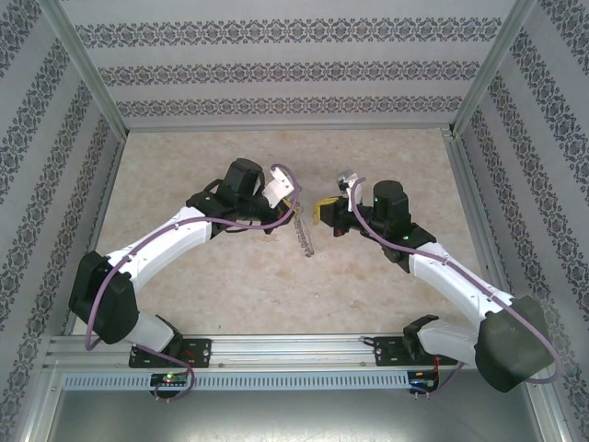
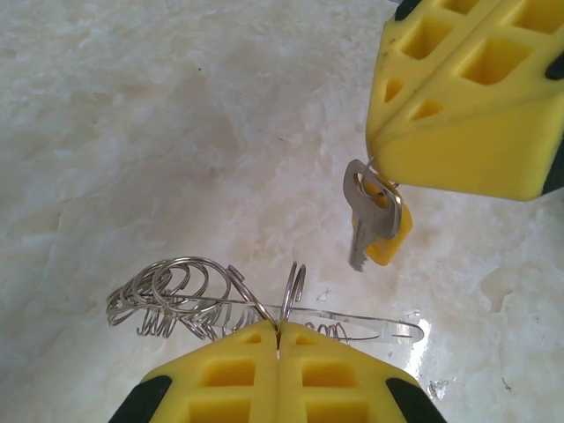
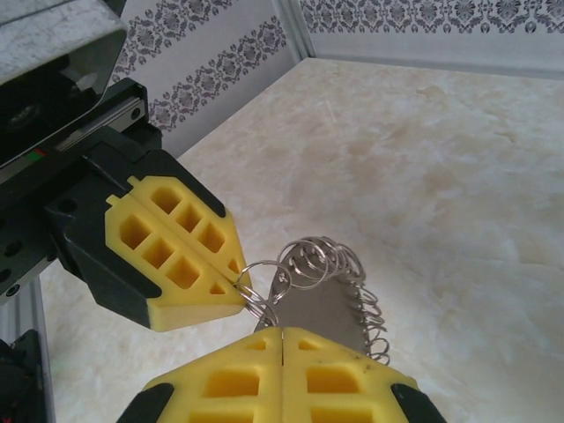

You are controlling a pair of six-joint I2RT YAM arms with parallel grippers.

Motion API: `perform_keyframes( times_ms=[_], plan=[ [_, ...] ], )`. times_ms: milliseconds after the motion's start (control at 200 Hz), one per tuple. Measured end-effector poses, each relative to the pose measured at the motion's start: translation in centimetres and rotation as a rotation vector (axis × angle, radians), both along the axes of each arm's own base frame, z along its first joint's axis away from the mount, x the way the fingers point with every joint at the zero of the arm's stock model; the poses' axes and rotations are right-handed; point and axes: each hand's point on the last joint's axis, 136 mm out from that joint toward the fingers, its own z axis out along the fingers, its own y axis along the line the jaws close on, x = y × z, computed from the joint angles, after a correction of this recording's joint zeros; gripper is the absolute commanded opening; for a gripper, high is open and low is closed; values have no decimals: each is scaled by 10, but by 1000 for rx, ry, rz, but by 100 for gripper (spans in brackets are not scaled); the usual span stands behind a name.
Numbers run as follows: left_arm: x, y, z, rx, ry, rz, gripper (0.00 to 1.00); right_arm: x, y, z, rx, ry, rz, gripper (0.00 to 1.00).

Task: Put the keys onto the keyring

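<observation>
Both grippers are clamped: your left gripper (image 2: 278,333) pinches the thin keyring (image 2: 189,295) strung with silver loops, your right gripper (image 2: 381,157) seemingly grips the silver, yellow-tagged keys (image 2: 374,216) hanging near it.

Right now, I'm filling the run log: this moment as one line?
left claw: shut on keyring | right claw: shut on keys | keys: apart from keyring, not yet on

Shiny metal keyring (image 2: 176,295), plastic-tagged keys (image 2: 374,211), smooth stone-look table (image 2: 176,132).
</observation>
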Motion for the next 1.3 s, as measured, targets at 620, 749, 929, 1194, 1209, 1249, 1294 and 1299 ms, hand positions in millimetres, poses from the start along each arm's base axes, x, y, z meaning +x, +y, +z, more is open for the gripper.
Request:
perform_keyframes(
  times_ms=[620, 749, 929, 1194, 1209, 1249, 1294, 1299],
  plan=[
    [-1, -5, 9, -14, -12, -11, 0, -11, 23, -11, -52, -36, 58, 0],
    [-1, -6, 9, -14, -12, -13, 0, -8, 21, -11, -61, -46, 44, 0],
    [-1, -6, 7, -12, -9, -13, 0, -7, 19, -5, -64, -77, 29, 0],
    [0, -7, 7, -12, -8, -13, 0, -8, 18, 1, -58, -97, 24, 0],
    [0, -7, 7, -12, -8, -13, 0, -7, 18, 1, -58, -98, 24, 0],
    [0, -7, 7, -12, -8, -13, 0, -7, 18, 1, -58, -98, 24, 0],
    [0, -7, 7, -12, -8, -14, 0, -8, 19, 2, -57, -99, 27, 0],
    [0, -7, 7, -12, -9, -14, 0, -8, 19, 2, -56, -100, 28, 0]
  ],
)
